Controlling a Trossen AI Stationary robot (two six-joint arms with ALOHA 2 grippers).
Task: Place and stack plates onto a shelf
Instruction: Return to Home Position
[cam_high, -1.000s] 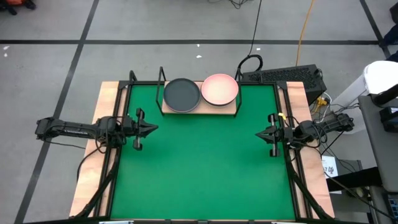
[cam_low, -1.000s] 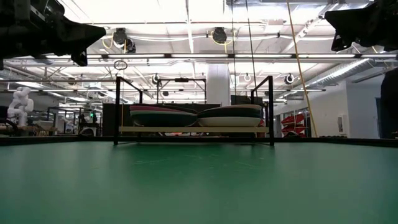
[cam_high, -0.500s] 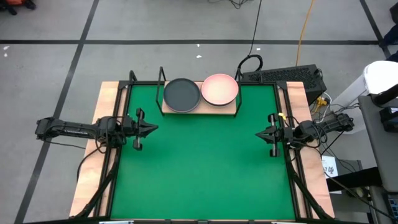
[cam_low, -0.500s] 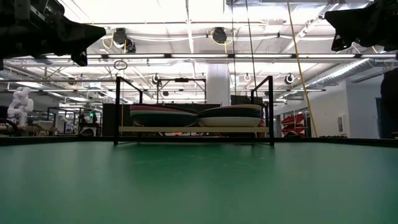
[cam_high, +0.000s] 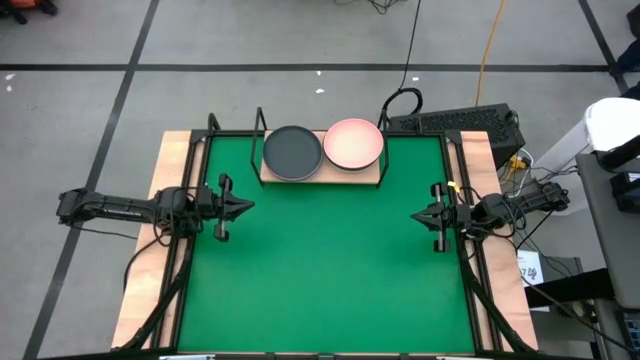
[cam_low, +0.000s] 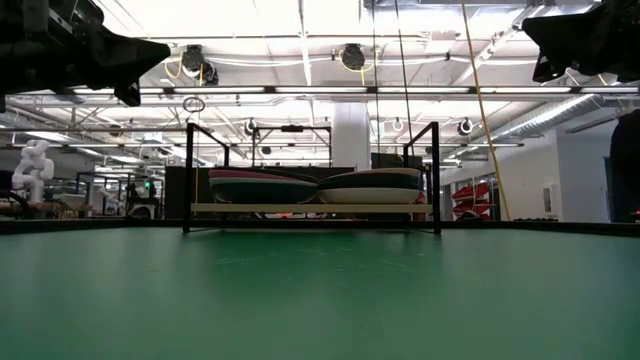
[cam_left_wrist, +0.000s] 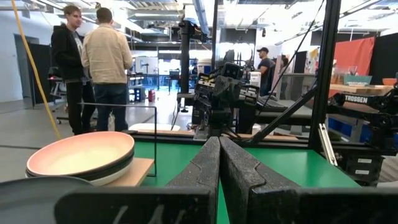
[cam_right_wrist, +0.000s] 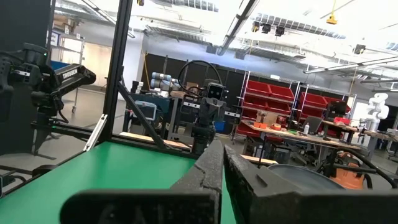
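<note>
High view first: the dark two-finger left gripper (cam_high: 245, 207) is parked over the left edge of the flat green mat (cam_high: 330, 270), pointed inward. The matching right gripper (cam_high: 418, 214) is mirrored at the right edge. Both sets of fingers are pressed flat together with nothing pinched between them, which is shown best in the two wrist views. Neither one is anywhere near a plate.

Further out, every plate in view is found on the small light-wood plank shelf (cam_high: 325, 176) with its thin black rod frame, set at the far edge of the mat. Two stacks are sat side by side on it, just touching. One is topped by a round shallow dark grey plate (cam_high: 292, 152), the other by a round shallow pale pink plate (cam_high: 354, 143). From the low view each stack looks a few plates deep, though an exact count can't be made.

So the stacking looks finished, and the step in hand is judged to be the return to home. Nothing fiddly should be needed next: the arms just get settled at rest, kept well apart from the shelf so the stacks aren't bumped.
</note>
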